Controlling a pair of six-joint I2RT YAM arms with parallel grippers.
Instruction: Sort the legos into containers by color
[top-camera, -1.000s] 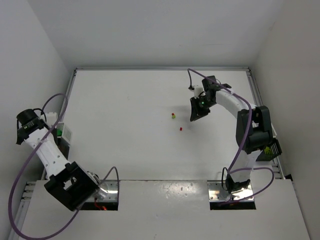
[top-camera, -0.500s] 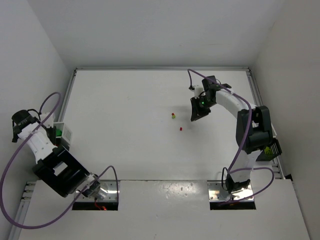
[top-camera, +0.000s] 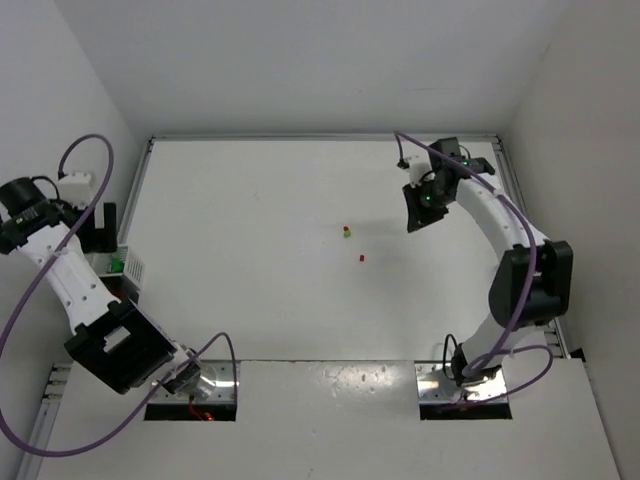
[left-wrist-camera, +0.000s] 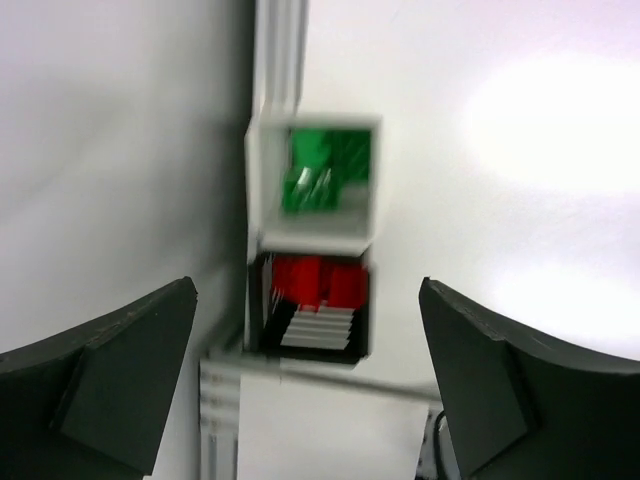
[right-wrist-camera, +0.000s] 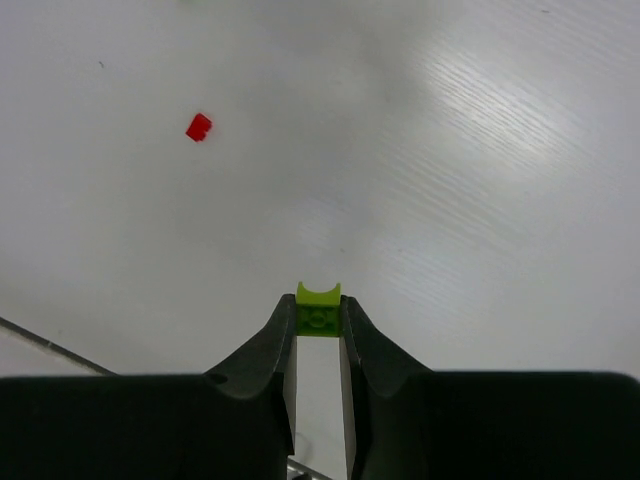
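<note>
Green legos (left-wrist-camera: 322, 170) in white bin (left-wrist-camera: 312, 230), red legos (left-wrist-camera: 312, 283) in adj. bin (left-wrist-camera: 316, 330)

Lime-green lego (right-wrist-camera: 318, 308) between black fingers (right-wrist-camera: 268, 358) at lower centre, red lego (right-wrist-camera: 198, 126) upper left on white table (right-wrist-camera: 480, 150), dark green legos (left-wrist-camera: 320, 170) in white container (left-wrist-camera: 262, 180), red legos (left-wrist-camera: 315, 283) just below, purple cables (top-camera: 84, 137).

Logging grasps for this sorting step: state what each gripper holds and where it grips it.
The right gripper pinches a lime brick by its two opposite sides, with the top poking out. The left gripper is open and holds nothing.
</note>
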